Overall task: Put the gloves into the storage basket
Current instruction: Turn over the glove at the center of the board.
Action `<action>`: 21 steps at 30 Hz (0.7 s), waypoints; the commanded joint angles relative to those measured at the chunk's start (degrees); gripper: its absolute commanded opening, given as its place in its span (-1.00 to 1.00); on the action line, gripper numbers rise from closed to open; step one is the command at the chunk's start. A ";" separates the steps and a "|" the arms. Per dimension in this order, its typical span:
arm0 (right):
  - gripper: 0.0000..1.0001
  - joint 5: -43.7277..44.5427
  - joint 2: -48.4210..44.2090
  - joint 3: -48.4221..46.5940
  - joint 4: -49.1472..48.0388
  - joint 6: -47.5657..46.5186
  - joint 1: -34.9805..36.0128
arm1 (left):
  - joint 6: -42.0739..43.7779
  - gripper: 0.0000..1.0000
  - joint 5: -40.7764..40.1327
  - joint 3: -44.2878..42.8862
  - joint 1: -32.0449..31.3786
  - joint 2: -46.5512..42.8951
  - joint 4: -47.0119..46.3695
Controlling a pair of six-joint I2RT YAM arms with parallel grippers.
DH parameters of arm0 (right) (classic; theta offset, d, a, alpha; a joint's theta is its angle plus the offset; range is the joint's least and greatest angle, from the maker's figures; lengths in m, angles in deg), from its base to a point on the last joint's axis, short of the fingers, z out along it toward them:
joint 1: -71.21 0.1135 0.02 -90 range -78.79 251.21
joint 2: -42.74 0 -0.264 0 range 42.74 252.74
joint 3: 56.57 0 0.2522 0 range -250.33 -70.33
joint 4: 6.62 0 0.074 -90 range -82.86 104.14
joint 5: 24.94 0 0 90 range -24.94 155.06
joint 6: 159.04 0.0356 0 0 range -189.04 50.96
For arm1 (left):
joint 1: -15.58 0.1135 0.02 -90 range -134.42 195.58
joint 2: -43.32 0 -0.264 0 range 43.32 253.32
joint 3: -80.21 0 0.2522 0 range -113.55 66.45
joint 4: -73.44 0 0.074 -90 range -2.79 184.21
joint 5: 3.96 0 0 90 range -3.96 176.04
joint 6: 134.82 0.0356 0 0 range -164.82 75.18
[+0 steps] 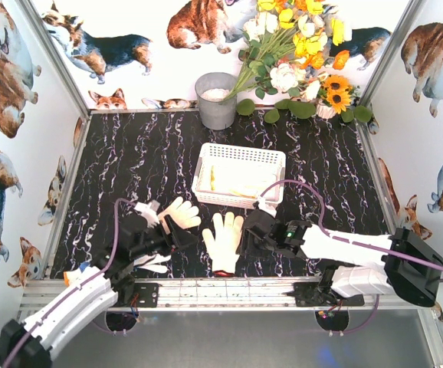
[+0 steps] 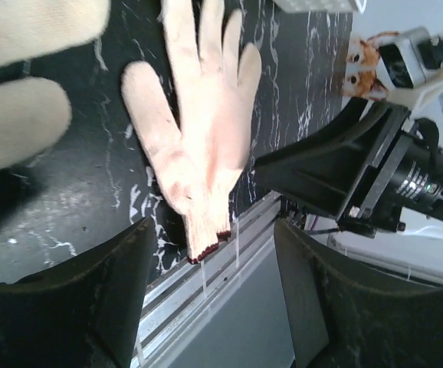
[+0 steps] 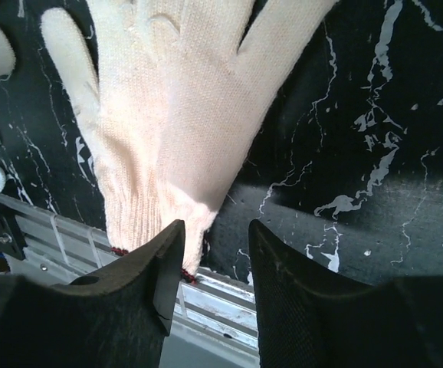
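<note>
- Right now I see one cream-white knitted work glove [image 1: 224,239] lying flat on the black, white-veined table [image 1: 129,169]. Its tips point away from the arms, and its dark-red-edged cuff is at the near edge by the metal rail [image 1: 229,290].
- My left fingers [image 1: 183,236] sit low just to the left of that glove. They stand moderately apart with nothing between them; in the left wrist view the gap shows only the glove's cuff, the table edge and the rail.
- My right fingers [image 1: 252,230] are on the glove's other side, down by the cuff, with a narrow gap between them. A corner of the cuff lies right at one fingertip. I cannot tell whether it touches, and nothing is clamped.
- A second cream knitted glove [image 1: 180,212] lies on the table just beyond the left fingers. The pale tips of a third glove [image 1: 152,263] stick out from under the left arm.
- A white rectangular plastic basket with lattice sides [image 1: 241,153] stands mid-table, beyond the gloves and apart from them, with some pale glove fabric [image 1: 237,189] inside.
- A grey round metal bucket [image 1: 216,103] stands behind the basket at the back wall, beside a bunch of yellow, white and orange flowers [image 1: 294,54].
</note>
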 commanded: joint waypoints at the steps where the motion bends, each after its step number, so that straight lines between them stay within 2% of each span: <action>1: -0.20 1.78 1.14 -0.82 -3.34 -0.66 0.43 | -4.55 0.12 -6.90 -0.20 -7.49 5.70 -9.39; 5: -0.28 1.76 1.64 -0.57 -4.13 -0.80 0.41 | -5.55 0.00 -9.84 -1.13 -12.93 15.04 -14.77; 9: -0.36 2.32 2.27 -0.65 -3.95 -1.25 0.43 | -7.15 -0.04 -10.76 -0.76 -15.10 21.23 -18.81; 15: -0.47 2.05 5.13 -0.74 -4.32 -1.65 0.43 | -9.90 -0.09 -11.36 0.45 -17.83 27.42 -25.90; 21: -0.56 1.50 8.31 -0.80 -4.77 -1.55 0.43 | -12.22 -0.23 -18.65 0.77 -22.63 30.69 -26.41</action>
